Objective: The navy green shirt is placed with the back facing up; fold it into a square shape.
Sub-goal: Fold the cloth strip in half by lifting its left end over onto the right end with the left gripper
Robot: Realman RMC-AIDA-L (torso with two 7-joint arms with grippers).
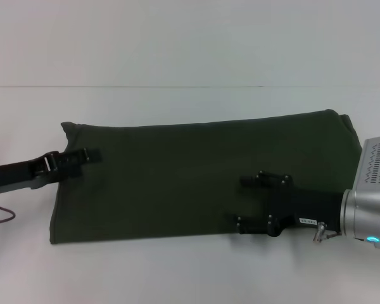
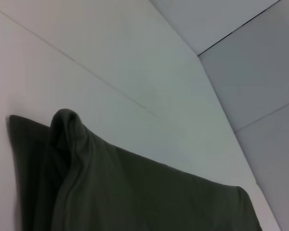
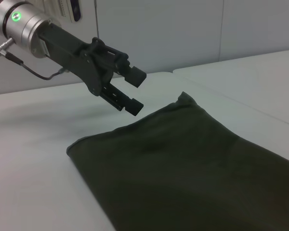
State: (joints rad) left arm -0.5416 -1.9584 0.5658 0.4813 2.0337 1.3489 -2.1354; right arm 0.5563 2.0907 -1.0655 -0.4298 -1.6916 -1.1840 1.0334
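The navy green shirt (image 1: 196,174) is lying flat on the white table (image 1: 190,272) as a long rectangular band, its sleeves not showing, presumably tucked in; the long edges are running across the robot's front. Judged from this shape, the lengthwise folds are done and what is left is bringing one short end over the other to reach a square.

The left gripper (image 1: 94,156) is reaching in over the shirt's left short end, just inside the far corner of that end. Its fingers are standing wide apart, and no cloth is showing between them. The right wrist view is showing the same left gripper (image 3: 133,90) hanging above the shirt's corner region, apart from the fabric. This placement is probably an approach to a corner grip for the cross fold.

The right gripper (image 1: 246,201) is sitting over the shirt's right half, nearer the robot-side long edge than the far one. Its two fingers (image 1: 250,181) are spread wide, pointing toward the shirt's middle, and are holding nothing; whether they are pressing on the fabric cannot be told from above. Judged likely: it is either steadying the cloth or heading for a fold line.

The left wrist view is showing a raised, bunched corner of the shirt (image 2: 67,127) against the table, so that end is not fully flat.
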